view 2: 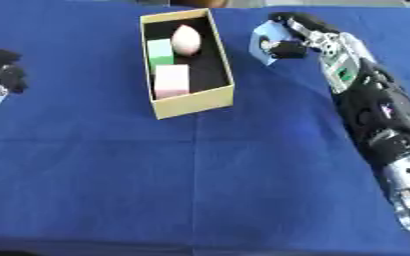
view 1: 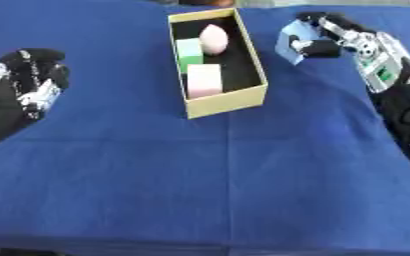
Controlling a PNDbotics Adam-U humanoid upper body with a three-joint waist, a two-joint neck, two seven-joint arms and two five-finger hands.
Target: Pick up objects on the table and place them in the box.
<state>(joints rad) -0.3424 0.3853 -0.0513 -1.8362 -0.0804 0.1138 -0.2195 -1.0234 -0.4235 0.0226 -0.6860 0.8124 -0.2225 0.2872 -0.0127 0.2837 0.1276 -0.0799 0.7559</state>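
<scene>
Blue cloth (view 1: 200,190) covers table. L hand (view 1: 25,85) hovers at left side w/ fingers curled, holding nothing, well apart from box (view 1: 226,100). R hand (view 1: 318,37) at far right, just right of box, fingers and thumb pinching a light blue object (view 1: 287,46) that sits on the hand's box-facing side. Box is yellow w/ dark inside, holding pink egg shape (view 1: 213,39), green block (view 1: 189,54), pink block (view 1: 203,80).
</scene>
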